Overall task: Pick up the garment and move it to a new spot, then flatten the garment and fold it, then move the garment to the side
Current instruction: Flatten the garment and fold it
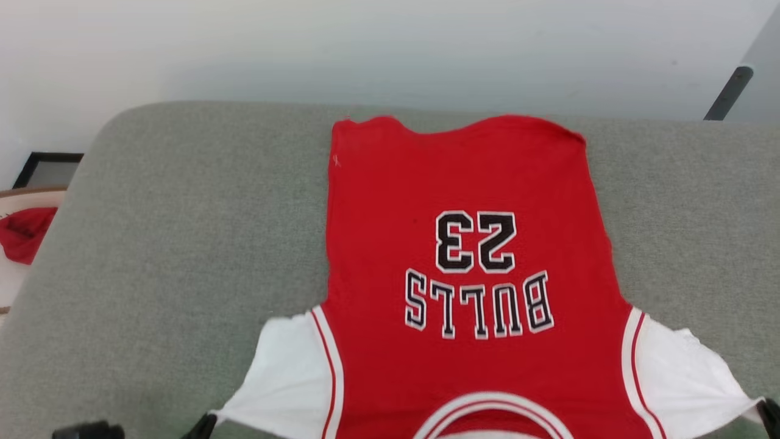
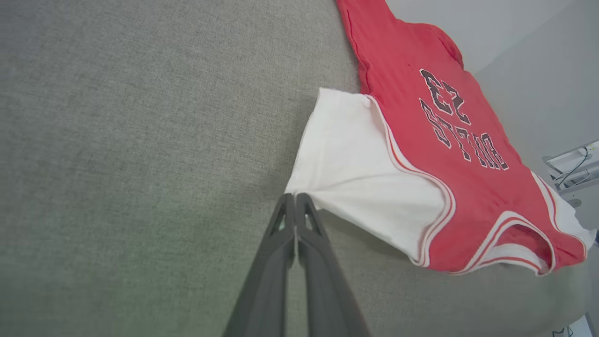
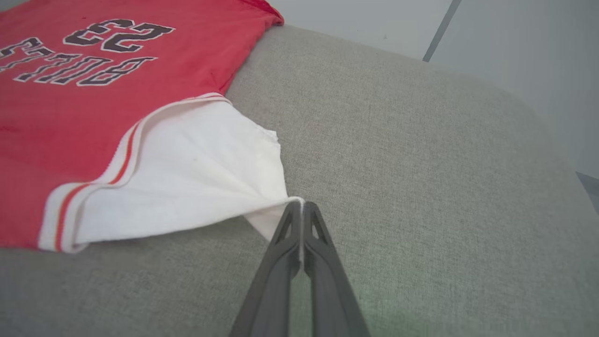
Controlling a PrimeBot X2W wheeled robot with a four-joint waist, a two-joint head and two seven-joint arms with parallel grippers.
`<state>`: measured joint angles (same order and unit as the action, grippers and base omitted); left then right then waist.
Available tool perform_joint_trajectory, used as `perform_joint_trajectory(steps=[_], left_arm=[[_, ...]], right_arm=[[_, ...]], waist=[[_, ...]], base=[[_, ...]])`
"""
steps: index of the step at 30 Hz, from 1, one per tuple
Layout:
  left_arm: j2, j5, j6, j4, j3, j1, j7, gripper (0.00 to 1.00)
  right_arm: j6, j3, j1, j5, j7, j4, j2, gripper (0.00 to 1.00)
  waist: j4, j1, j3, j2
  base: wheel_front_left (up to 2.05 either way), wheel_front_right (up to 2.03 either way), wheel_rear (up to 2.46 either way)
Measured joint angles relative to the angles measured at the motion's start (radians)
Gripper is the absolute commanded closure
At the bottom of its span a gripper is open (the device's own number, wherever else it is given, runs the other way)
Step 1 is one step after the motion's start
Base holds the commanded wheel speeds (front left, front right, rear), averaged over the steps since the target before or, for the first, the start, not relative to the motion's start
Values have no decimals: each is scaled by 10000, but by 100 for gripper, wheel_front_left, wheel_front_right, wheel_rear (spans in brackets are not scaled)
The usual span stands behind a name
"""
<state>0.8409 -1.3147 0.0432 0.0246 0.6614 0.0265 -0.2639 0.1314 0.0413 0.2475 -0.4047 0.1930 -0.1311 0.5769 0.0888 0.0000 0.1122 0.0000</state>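
The garment lies spread, lettered side up, on the grey-green cushion, somewhat right of its middle. The collar is at the near edge and the hem toward the far edge, so the black-and-white lettering reads upside down from the head view. The red body lies mostly flat — only the far hem is a little wavy. Both white sleeves stretch outward to a point. The left gripper is clenched on the tip of the left sleeve, its two dark fingers pressed together with the white cloth nipped between the tips. The sleeve stands slightly off the cushion there, with a shadow beneath it. The right gripper is likewise clamped on the corner of the right sleeve, a sliver of white fabric showing between its fingers. Off the cushion to the left, a smaller red cloth lies on a pale surface — well apart from the garment.
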Motion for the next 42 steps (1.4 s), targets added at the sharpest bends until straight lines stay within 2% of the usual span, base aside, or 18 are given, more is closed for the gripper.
perform_joint_trajectory(steps=[7,8,9,10,18,22,24,28,35,38,39,40,42], left_arm=[[-217,301,111,-295,-485,831,0,100],[-249,351,111,-316,-495,839,0,100],[-286,389,111,-328,-510,833,0,100],[-332,422,109,-334,-520,826,0,100],[-779,736,111,-332,-357,342,48,100],[-1016,869,98,-291,-238,-8,98,100],[-1254,1101,2,-198,-98,-455,199,100],[-1687,1379,-211,29,121,-1219,349,100],[-2527,1718,-746,671,533,-2324,545,100],[-2849,1814,-961,978,683,-2692,593,100],[-2849,1814,-961,978,683,-2692,593,100],[-3057,1873,-1066,1174,775,-2899,602,100],[-3239,1904,-1191,1340,857,-3079,600,100]], right_arm=[[-2,-128,557,96,-399,270,-282,98],[-2,-153,576,109,-493,318,-328,65],[-2,-186,601,119,-589,397,-370,20],[-2,-203,606,148,-679,510,-393,0],[-2,-759,169,-96,-1730,2171,-562,0],[-2,-1011,-893,-286,-2445,2575,-575,0],[-2,-970,-2198,-357,-3386,2470,-449,0],[-2,-809,-4313,-692,-4268,1574,-121,0],[-2,-82,-7487,-1212,-5900,-1007,257,0],[-2,209,-8537,-1313,-6761,-2036,359,0],[-2,209,-8537,-1313,-6761,-2036,359,0],[-2,418,-9131,-1421,-7367,-2644,362,0],[-2,485,-9697,-1423,-7873,-3258,351,0]], waist=[[81,0,11,0],[93,0,30,0],[103,0,50,0],[110,0,73,0],[235,0,410,0],[315,0,620,0],[431,0,867,0],[703,0,1220,0],[1431,0,1850,0],[1759,0,2148,0],[1759,0,2148,0],[1975,0,2356,0],[2179,0,2566,0]], base=[[0,0,0],[0,0,0],[0,0,0],[0,0,0],[0,0,0],[0,0,0],[0,0,0],[0,0,0],[0,0,0],[0,0,0],[0,0,0],[0,0,0],[0,0,0]])
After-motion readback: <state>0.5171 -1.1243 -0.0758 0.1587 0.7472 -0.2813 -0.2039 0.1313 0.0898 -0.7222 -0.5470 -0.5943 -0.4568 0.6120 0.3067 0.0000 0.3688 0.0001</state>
